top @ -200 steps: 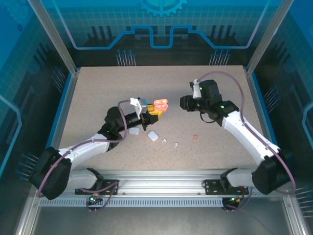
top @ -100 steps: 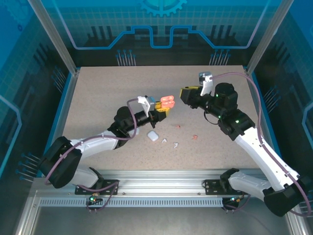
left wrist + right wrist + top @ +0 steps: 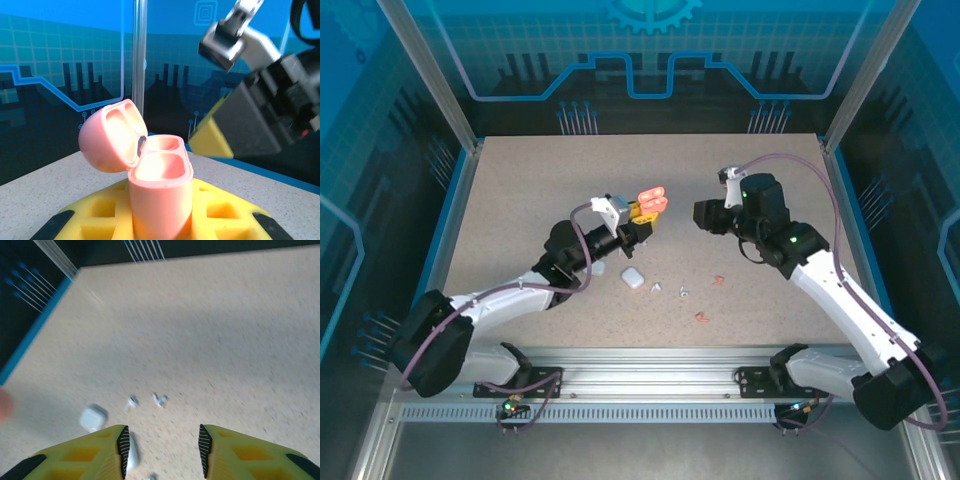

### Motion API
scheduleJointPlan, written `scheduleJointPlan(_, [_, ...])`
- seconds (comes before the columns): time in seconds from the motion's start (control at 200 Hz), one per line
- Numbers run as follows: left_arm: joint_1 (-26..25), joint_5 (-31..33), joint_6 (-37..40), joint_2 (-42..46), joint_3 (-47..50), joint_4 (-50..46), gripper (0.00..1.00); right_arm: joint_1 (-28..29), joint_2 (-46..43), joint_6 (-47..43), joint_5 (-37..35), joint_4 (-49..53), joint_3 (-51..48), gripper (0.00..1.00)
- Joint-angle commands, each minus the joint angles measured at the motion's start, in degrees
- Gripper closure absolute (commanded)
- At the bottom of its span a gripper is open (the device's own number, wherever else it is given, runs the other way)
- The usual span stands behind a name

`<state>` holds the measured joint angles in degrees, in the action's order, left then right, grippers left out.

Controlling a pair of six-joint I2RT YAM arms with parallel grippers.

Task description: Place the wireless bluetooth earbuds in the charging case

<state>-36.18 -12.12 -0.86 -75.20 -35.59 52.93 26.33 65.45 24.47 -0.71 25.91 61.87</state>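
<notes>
The salmon-pink charging case [image 3: 161, 195] stands upright with its lid [image 3: 107, 135] flipped open and both wells bare. My left gripper [image 3: 161, 222] is shut on its lower body. From above, the left gripper [image 3: 638, 214] holds the case [image 3: 652, 198] over the middle of the table. My right gripper [image 3: 704, 215] hovers just right of it, and it is open [image 3: 162, 441] with nothing between its fingers. Two pink earbuds [image 3: 718, 280] [image 3: 701, 317] lie on the table. Two white earbuds [image 3: 657, 288] [image 3: 682, 292] lie further left, and the right wrist view shows them [image 3: 131, 402] [image 3: 160, 400] too.
A closed white case [image 3: 633, 278] lies left of the white earbuds, also below my right gripper [image 3: 93, 417]. Another white piece [image 3: 131, 457] lies beside the right gripper's left finger. A metal rail [image 3: 650, 360] runs along the table's front edge.
The right jaws have opened wider and the right arm has swung back. A second pink earbud appeared on the table and now lies nearer the front edge. The left gripper shifted slightly with the case.
</notes>
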Motion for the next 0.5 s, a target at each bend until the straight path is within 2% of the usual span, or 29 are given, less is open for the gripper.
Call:
scheduleJointPlan(0.0, [-0.2,1.6,2.7,1.9,1.0,-1.2,0.92,-1.2,2.1,0.1,-1.3,9.3,-0.1,0.53])
scheduleJointPlan(0.165, [-0.2,2.2,5.1,4.3,1.4,-3.6,0.91,-0.9,7.3,0.6,-0.2,20.9,1.2,0.52])
scheduleJointPlan(0.27, [-0.2,3.2,7.1,6.2,1.7,-6.1,0.91,1.9,10.6,1.4,1.4,25.6,-0.8,0.52])
scheduleJointPlan(0.495, [-0.1,4.6,8.9,8.9,2.6,-8.1,0.91,10.6,18.3,6.5,2.5,24.1,-8.1,0.46])
